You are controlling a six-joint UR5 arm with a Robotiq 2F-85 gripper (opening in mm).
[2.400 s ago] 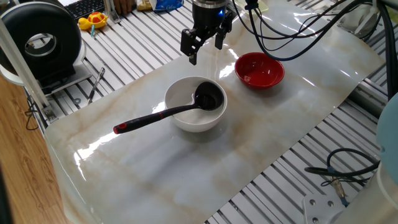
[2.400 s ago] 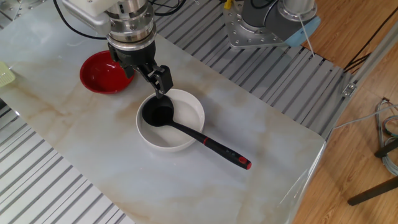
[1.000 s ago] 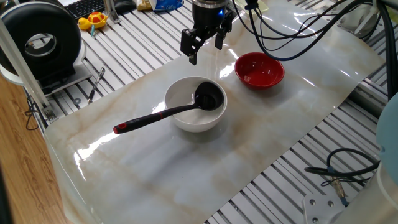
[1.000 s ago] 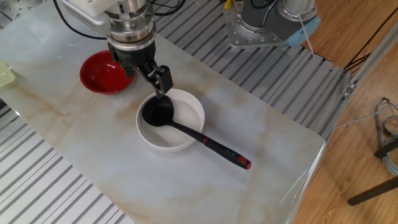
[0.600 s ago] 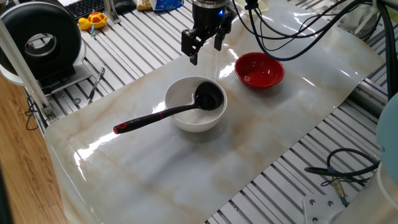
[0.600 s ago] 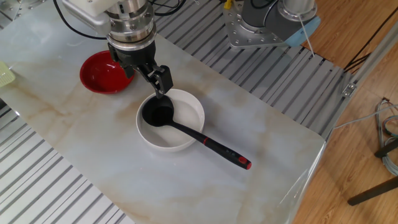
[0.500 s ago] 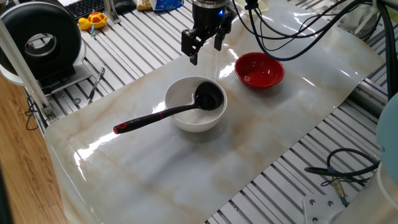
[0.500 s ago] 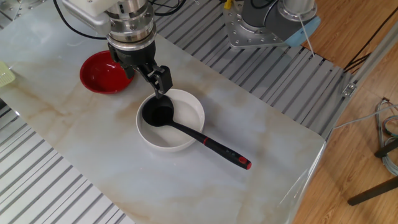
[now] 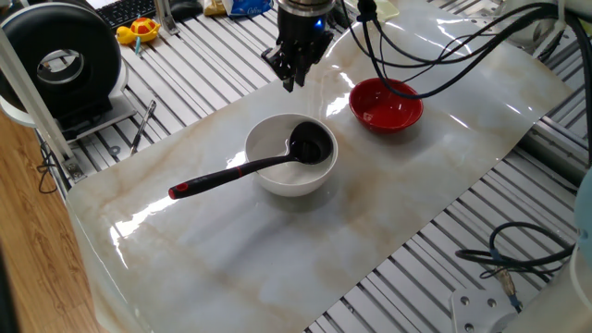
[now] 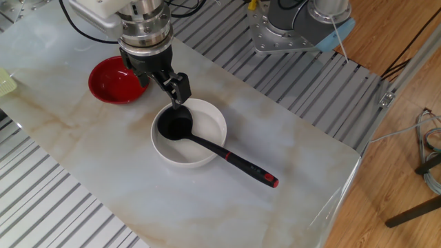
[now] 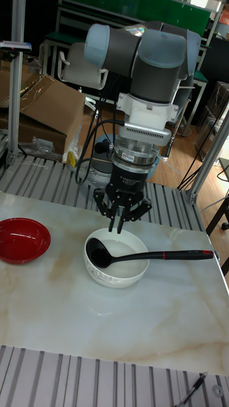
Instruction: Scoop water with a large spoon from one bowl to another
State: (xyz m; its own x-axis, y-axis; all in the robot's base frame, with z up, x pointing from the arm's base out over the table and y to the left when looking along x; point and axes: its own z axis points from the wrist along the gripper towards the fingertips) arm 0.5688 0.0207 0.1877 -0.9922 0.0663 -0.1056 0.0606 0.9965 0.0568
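The white bowl (image 9: 266, 146) (image 10: 213, 122) (image 11: 137, 253) stands mid-table. The large spoon (image 9: 231, 172) (image 10: 229, 158) (image 11: 159, 255) rests in it, with the black scoop inside and the red-tipped handle lying over the rim. I cannot make out water in the bowl. The red bowl (image 9: 386, 104) (image 10: 110, 79) (image 11: 22, 238) sits a short way beside it. My gripper (image 9: 292, 74) (image 10: 163, 86) (image 11: 118, 224) hangs over the white bowl's far rim, above the scoop. It is closed, holds nothing, and touches neither bowl nor spoon.
A marble-look mat (image 9: 277, 250) covers the slatted table. A black round device (image 9: 65, 65) and a yellow toy (image 9: 139, 32) sit at the back left. Cables (image 9: 435, 65) hang over the red bowl's side. The robot base (image 10: 296, 24) stands behind the mat.
In one fixed view the gripper now looks narrower, because its fingers have closed, and the cables have shifted. Bowls and spoon have not moved.
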